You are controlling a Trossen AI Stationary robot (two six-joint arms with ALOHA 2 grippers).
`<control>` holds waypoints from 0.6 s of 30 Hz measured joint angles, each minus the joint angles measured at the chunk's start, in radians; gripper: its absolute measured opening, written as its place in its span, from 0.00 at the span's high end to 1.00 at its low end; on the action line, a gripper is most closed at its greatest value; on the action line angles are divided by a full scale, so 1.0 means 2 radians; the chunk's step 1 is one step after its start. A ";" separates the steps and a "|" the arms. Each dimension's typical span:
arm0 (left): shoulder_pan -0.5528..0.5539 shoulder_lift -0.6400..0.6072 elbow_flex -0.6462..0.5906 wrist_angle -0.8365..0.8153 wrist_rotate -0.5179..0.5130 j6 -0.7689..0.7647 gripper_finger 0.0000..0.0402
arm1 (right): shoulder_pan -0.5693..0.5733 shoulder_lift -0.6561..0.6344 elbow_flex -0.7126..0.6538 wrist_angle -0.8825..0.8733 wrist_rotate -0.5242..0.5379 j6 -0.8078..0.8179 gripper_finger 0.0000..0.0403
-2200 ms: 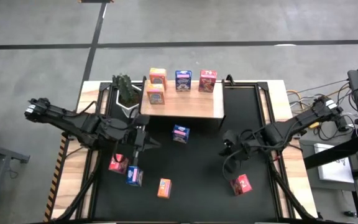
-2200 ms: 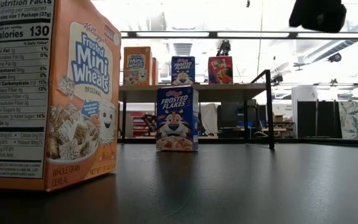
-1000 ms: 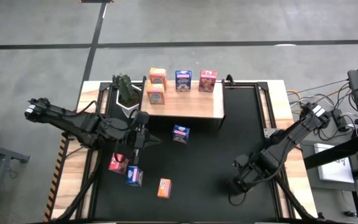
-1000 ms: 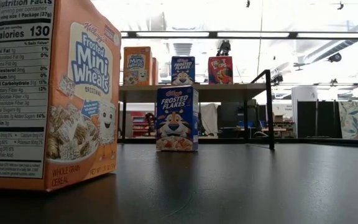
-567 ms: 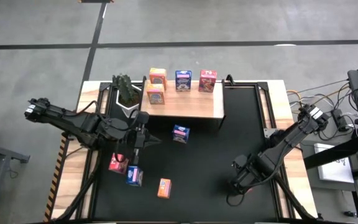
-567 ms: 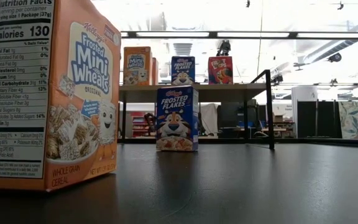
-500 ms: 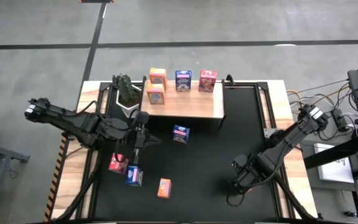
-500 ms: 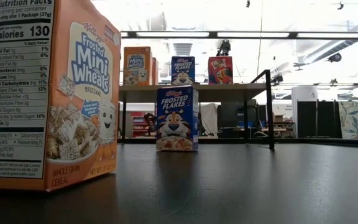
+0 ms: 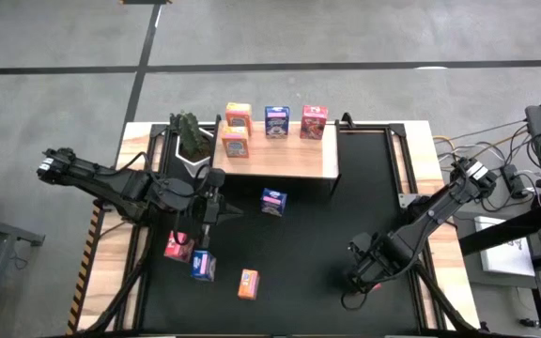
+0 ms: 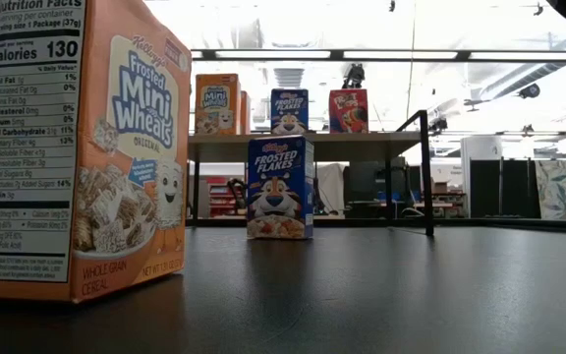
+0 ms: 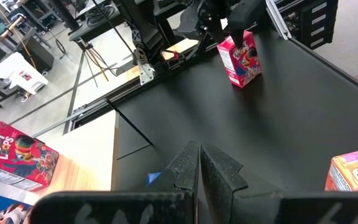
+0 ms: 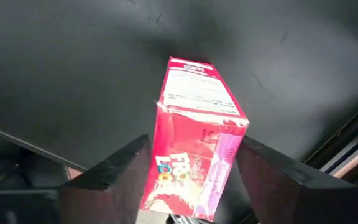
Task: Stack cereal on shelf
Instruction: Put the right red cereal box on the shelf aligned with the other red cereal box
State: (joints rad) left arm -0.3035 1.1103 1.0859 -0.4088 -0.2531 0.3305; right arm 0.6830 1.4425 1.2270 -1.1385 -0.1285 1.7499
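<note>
The wooden shelf at the table's far side carries two orange boxes, a blue box and a pink-red box. On the black mat stand a blue box, a pink-red box, a blue box and an orange box. My right gripper is open, low over another pink-red box, one finger on each side of it. That box stands upright on the mat. My left gripper is shut and empty, left of the middle blue box. My right gripper comes at the pink-red box from above, a finger beside each of its two broad sides near the top. Whether the fingers touch the box, I cannot tell. The box stands on the mat.
A green potted plant stands at the shelf's left end. A black frame post rises at the shelf's right. In the low view an orange box stands close to the camera. Cables and gear lie off the table's right edge.
My right gripper has gone toward the table's near edge and down over the pink-red box at the near right, which it now covers in the high view. In the last half second it has hardly moved. The box has stayed where it was.
</note>
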 joint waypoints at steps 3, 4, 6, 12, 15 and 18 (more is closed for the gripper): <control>0.000 0.000 0.000 0.000 0.000 -0.002 1.00 | 0.000 0.000 0.000 0.000 0.001 -0.003 0.54; 0.000 0.000 0.000 0.000 0.000 -0.003 1.00 | 0.000 0.000 0.000 0.000 0.003 -0.003 0.56; 0.000 0.000 0.000 -0.001 0.000 -0.004 1.00 | 0.000 0.000 0.000 0.000 0.008 -0.003 0.59; 0.000 0.000 0.000 -0.001 0.000 -0.006 1.00 | 0.000 0.000 0.005 0.000 0.014 -0.020 0.62; -0.001 0.000 -0.002 -0.002 0.000 -0.010 1.00 | -0.001 0.000 0.014 -0.002 0.032 -0.037 0.62; -0.001 0.000 -0.009 0.000 0.010 -0.011 1.00 | -0.004 0.000 0.031 -0.002 0.079 -0.068 0.63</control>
State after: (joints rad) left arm -0.3054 1.1103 1.0672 -0.4084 -0.2323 0.3084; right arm 0.6747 1.4418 1.2888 -1.1431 0.0302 1.6147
